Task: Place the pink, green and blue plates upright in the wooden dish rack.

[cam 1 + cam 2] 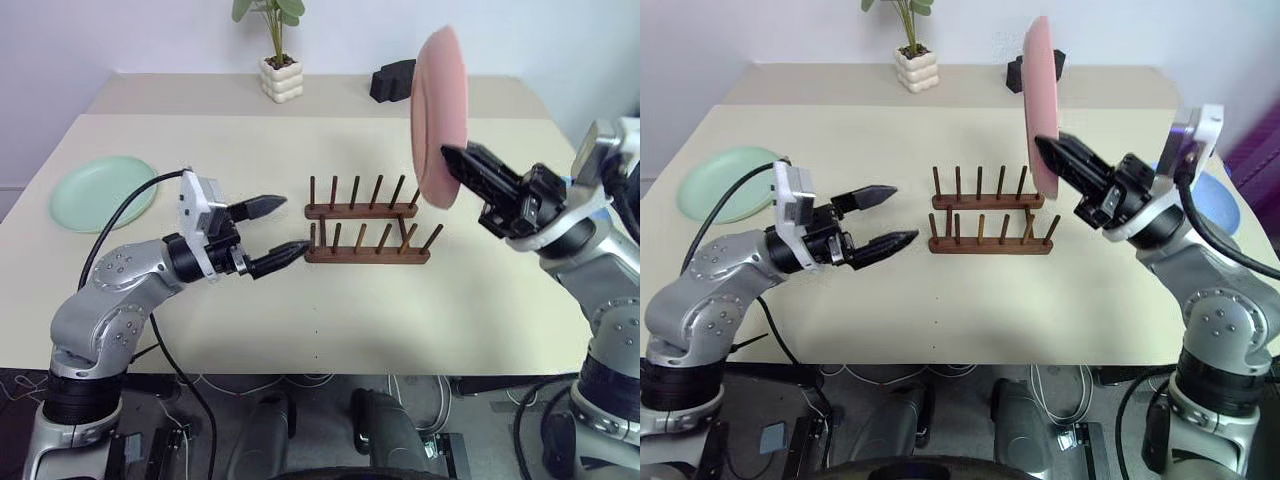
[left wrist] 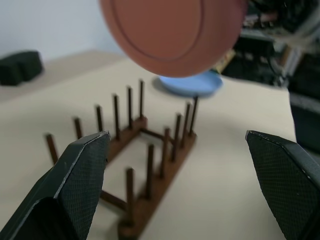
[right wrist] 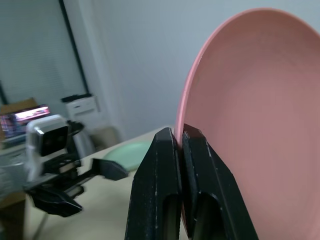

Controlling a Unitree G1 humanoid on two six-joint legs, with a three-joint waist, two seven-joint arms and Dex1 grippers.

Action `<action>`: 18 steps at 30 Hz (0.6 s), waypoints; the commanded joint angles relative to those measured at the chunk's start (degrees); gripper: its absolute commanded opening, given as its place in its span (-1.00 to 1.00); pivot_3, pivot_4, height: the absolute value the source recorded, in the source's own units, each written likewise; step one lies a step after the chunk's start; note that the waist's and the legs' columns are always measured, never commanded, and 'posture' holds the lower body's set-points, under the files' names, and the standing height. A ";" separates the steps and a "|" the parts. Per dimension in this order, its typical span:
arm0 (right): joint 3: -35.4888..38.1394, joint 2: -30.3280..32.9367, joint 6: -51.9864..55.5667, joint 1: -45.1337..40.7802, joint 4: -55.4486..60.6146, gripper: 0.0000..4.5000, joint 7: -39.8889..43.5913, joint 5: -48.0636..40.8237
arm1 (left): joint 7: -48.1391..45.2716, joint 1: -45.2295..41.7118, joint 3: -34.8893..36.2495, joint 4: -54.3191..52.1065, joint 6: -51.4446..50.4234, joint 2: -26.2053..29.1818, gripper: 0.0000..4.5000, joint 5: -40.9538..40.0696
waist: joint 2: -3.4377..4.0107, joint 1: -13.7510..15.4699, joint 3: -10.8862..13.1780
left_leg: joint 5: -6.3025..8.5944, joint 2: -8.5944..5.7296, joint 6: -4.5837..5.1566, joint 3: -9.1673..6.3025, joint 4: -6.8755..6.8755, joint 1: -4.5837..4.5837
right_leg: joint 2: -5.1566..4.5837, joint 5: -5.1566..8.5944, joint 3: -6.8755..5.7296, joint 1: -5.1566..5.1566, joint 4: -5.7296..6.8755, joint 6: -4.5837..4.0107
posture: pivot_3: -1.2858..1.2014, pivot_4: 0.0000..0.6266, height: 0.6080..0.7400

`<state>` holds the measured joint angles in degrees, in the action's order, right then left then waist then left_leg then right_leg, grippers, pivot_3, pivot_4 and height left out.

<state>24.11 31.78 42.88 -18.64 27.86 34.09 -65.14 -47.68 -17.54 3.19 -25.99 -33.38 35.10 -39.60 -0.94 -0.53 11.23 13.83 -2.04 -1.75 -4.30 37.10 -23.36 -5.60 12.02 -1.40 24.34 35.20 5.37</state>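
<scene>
Right gripper (image 1: 447,152): pinching pink plate (image 1: 438,115) rim, upright | left gripper (image 1: 283,228): spread, empty, beside wooden dish rack (image 1: 367,232) | blue plate (image 1: 1215,203): mostly hidden behind right arm

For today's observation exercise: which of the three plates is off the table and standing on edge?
The pink plate, pinched upright in the right gripper above the rack; green and blue lie flat.
</scene>
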 commanded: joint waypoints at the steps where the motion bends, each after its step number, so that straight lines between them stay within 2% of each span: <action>1: 1.97 1.31 -0.15 -0.02 1.42 -1.00 -1.43 -4.94 | -0.98 0.15 -2.54 -2.91 0.73 0.91 0.98 1.58 | 0.00 -0.01 0.00 | 0.00 0.00 0.00 0.00 0.01 0.00 | 0.00 0.00 0.00 0.00 0.00 0.00 | 0.03 -0.52 0.99; 18: 2.18 1.35 -0.41 -0.30 -9.30 -1.00 -2.53 -9.60 | 0.34 0.30 -5.11 -4.27 -0.01 -0.04 0.98 1.57 | 0.00 -0.06 0.00 | 0.01 0.01 0.02 -0.01 0.00 0.00 | 0.02 -0.01 -0.01 0.00 0.01 0.02 | 0.03 -0.52 0.99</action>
<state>24.19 32.66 43.22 -18.18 18.28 30.83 -72.98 -47.33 -17.36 -1.75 -27.71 -33.47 35.19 -37.68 -0.94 -0.59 11.23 13.83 -2.03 -1.73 -4.31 37.11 -23.36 -5.58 12.02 -1.40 24.35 35.21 5.39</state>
